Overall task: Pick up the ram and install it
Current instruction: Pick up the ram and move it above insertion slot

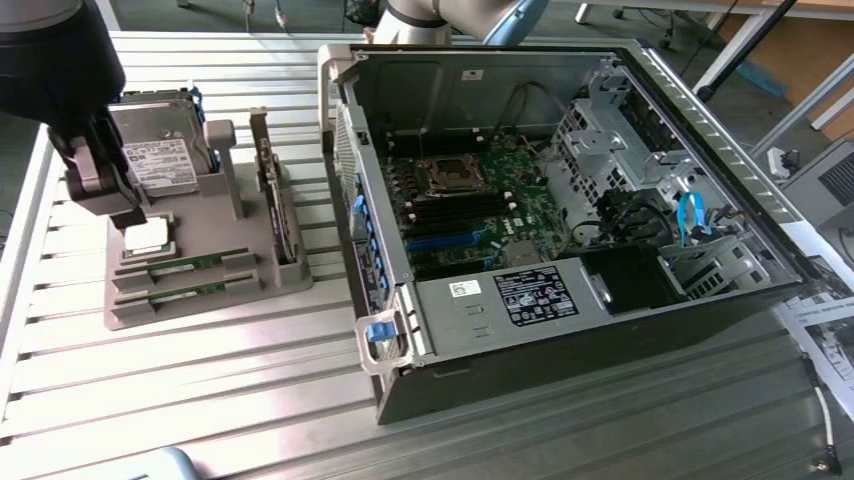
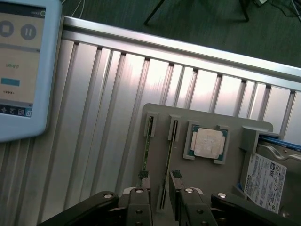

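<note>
Two green ram sticks stand on edge in slots of a grey holder (image 1: 200,300) on the exterior view's left. One is the ram (image 1: 180,265) (image 2: 170,146), the other a second stick (image 1: 180,292) (image 2: 147,146). My dark gripper (image 1: 123,212) (image 2: 162,207) hangs open just above the holder. In the wrist view its fingers (image 2: 138,207) straddle one end of the first ram stick with gaps on both sides, holding nothing. The open computer case (image 1: 694,110) lies on the exterior view's right, with the motherboard's memory slots (image 1: 454,212) exposed.
The holder also carries a square silver processor (image 1: 147,232) (image 2: 208,142), a hard drive (image 1: 160,150) (image 2: 268,176) and an upright expansion card (image 1: 274,190). A tablet (image 2: 23,70) lies on the ribbed metal table (image 1: 200,400). Papers (image 1: 821,330) lie beside the case.
</note>
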You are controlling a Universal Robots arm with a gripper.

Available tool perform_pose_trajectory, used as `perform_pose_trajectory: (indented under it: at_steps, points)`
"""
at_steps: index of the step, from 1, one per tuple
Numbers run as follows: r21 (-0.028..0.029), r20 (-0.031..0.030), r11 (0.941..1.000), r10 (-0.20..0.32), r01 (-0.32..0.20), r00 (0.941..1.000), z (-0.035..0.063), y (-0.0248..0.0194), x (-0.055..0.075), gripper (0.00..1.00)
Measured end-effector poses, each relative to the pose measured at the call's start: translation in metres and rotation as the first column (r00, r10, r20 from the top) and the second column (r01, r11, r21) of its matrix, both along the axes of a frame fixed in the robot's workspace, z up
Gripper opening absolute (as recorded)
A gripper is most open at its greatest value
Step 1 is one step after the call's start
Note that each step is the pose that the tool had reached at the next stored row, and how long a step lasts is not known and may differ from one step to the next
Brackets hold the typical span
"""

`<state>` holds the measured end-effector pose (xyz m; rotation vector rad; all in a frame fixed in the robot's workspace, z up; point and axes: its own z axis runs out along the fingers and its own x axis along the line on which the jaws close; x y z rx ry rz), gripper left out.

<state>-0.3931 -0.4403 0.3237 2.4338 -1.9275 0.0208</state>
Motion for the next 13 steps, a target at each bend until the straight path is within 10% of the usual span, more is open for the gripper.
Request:
perform_pose_trajectory:
  at_steps: [13]
  points:
    - [-0.0008,0.0001,0.9999,0.014,-0.014,0.9999,-0.004,0.0,0.0,0.3]
